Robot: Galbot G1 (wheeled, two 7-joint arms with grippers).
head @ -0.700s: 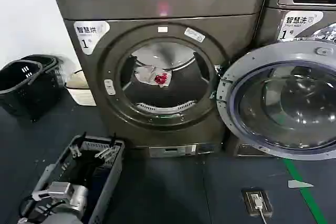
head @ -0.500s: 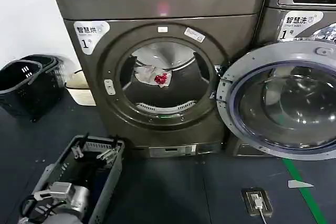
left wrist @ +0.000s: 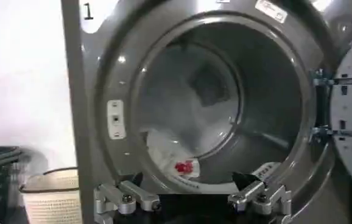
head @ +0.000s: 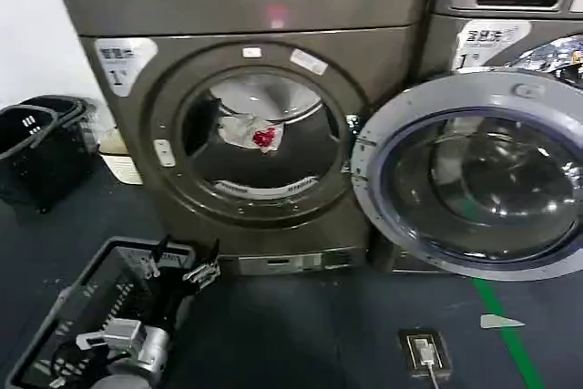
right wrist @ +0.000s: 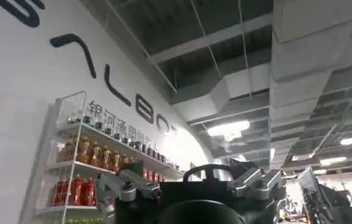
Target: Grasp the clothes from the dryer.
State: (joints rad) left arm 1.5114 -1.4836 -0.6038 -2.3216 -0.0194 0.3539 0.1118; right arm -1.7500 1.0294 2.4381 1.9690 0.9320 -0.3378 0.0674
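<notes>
1. Compared with the earlier head view, the dryer (head: 246, 125) and the LG machine beside it have slid toward the view's left, and the left gripper (head: 182, 261) has come forward over the dark floor, closer to the dryer's base.
2. That left gripper has its fingers (left wrist: 124, 198) spread wide apart, holding nothing, and points at the open porthole.
3. The clothes (head: 252, 132), a whitish-grey bundle with a red patch, lie inside the drum toward its back, well apart from the gripper; the left wrist view shows them low in the drum (left wrist: 173, 155).
4. The dryer's round door (head: 474, 175) stands swung open on the right.
5. The right gripper (right wrist: 191, 182) is raised, aimed at a ceiling and a shelf of bottles (right wrist: 84, 158), its fingers apart and empty.
6. Black baskets (head: 41, 143) sit left of the dryer.
</notes>
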